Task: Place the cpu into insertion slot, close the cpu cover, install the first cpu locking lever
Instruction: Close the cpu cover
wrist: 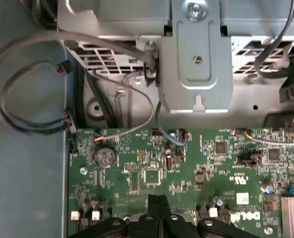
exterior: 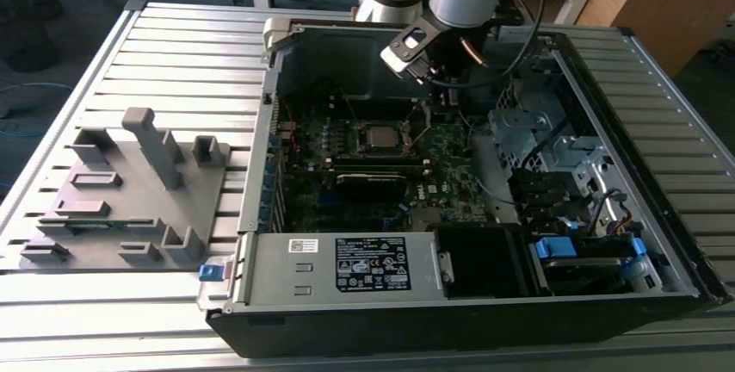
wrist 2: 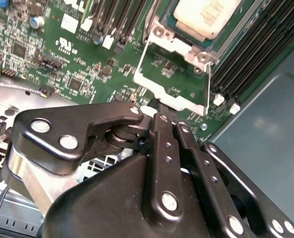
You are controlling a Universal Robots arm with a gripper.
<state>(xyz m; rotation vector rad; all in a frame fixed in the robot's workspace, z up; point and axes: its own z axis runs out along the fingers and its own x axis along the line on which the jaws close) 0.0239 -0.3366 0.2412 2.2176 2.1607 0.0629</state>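
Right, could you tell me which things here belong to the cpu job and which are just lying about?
Job in hand:
dull silver-grey square cpu, sitting in its socket
thin square silver metal cpu cover, raised open
black gripper, jaws together beside the cover's edge

Lying about:
grey plastic fixture with upright blocks, on the slatted table
round silver coin battery
loose grey cables

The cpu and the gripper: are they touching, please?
Apart: in the second wrist view the cpu cover lies between the gripper and the cpu.
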